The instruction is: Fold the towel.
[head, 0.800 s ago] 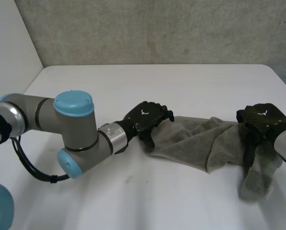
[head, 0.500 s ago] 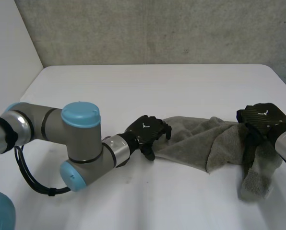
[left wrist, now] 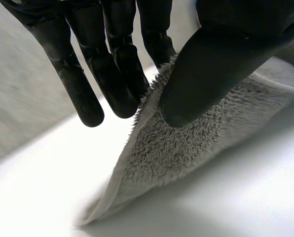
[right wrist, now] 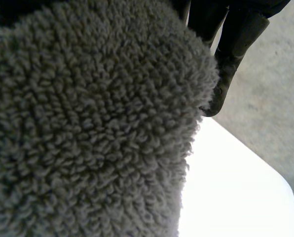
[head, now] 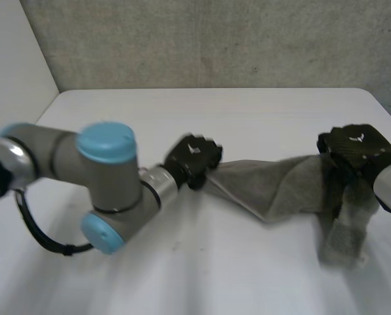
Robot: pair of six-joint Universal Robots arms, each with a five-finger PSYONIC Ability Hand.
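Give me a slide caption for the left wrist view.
Left hand pinches an edge of the towel between thumb and fingers, above the white table.

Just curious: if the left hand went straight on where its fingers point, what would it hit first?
The left hand pinches the towel edge. Straight past its fingertips lies the table, so it would likely meet that first, cloth going down with it. Depth is unclear.

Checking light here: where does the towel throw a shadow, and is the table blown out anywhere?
Left wrist view: the towel throws a soft shadow on the table under its lifted edge. Right wrist view: the table beside the towel is flat white. Head view: even light, no glare.
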